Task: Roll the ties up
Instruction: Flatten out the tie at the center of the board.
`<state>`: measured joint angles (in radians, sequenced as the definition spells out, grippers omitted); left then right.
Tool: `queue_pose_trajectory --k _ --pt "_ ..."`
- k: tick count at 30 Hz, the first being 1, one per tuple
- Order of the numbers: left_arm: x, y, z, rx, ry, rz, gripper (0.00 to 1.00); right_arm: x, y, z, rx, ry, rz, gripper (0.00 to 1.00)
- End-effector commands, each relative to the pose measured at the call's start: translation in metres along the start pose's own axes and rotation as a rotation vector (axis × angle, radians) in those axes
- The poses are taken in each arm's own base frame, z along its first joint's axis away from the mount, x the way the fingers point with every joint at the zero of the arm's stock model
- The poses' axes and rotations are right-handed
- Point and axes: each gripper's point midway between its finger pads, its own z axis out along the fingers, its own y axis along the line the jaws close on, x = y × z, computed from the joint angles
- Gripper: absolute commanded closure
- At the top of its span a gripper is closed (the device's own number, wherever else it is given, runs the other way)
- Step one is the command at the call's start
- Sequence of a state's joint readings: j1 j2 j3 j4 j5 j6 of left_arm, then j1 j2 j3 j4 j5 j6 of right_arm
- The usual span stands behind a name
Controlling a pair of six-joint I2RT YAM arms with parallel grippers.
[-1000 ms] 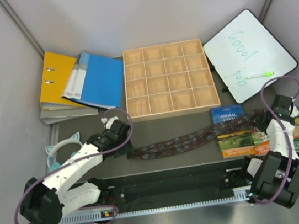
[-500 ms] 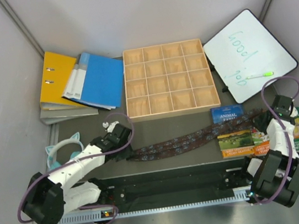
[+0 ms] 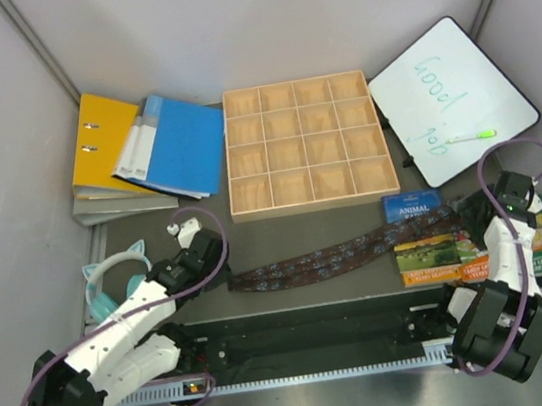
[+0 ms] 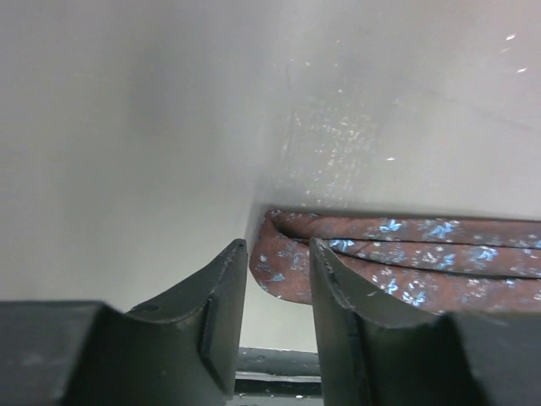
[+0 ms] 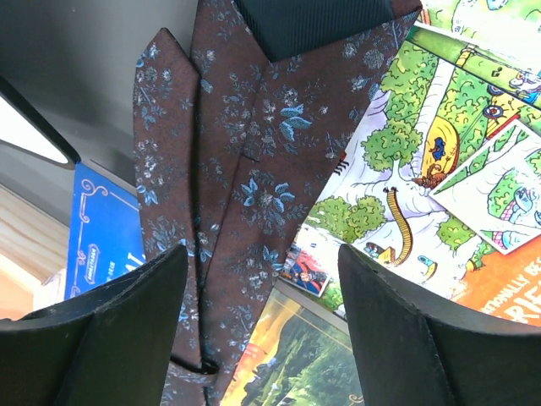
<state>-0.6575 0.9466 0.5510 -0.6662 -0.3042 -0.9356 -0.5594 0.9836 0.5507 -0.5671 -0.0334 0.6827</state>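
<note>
One dark brown tie (image 3: 329, 255) with small blue flowers lies stretched across the table in front of the arms. Its folded narrow end (image 4: 283, 258) rests on the table just past my left gripper's (image 4: 276, 244) tips. The left jaws stand a narrow gap apart, with the tie's folded end showing between them. In the top view the left gripper (image 3: 222, 267) sits at the tie's left end. My right gripper (image 5: 262, 249) hangs wide open above the tie's wide pointed end (image 5: 254, 169), which lies partly over picture books (image 5: 439, 144). From above, the right gripper (image 3: 474, 210) is at the tie's right end.
A wooden compartment tray (image 3: 303, 143) stands behind the tie. A whiteboard (image 3: 452, 87) with a green marker (image 3: 471, 135) is at the back right, a blue folder (image 3: 177, 145) and yellow binder (image 3: 101, 141) at the back left. A teal cat-ear headband (image 3: 110, 276) lies left. Books (image 3: 429, 251) lie right.
The right gripper has gone from shut to wide open over the tie's wide end. The left arm drew back left a little, and its jaws narrowed.
</note>
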Motion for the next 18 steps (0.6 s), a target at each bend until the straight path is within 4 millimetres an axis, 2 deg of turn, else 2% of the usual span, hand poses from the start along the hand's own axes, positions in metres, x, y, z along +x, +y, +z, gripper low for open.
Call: queue_pose_trajectory --k 1,9,18 --pt "0.005 0.002 0.005 0.031 -0.016 -0.058 0.61 -0.016 0.013 -0.009 -0.042 -0.053 0.037 0.29" --pt "0.03 -0.001 0.021 0.049 0.084 -0.026 0.6 -0.03 0.031 -0.014 -0.095 -0.071 0.047 0.34" --pt "0.036 0.0 0.03 0.062 0.087 -0.008 0.59 -0.029 0.035 -0.016 -0.115 -0.062 0.03 0.36"
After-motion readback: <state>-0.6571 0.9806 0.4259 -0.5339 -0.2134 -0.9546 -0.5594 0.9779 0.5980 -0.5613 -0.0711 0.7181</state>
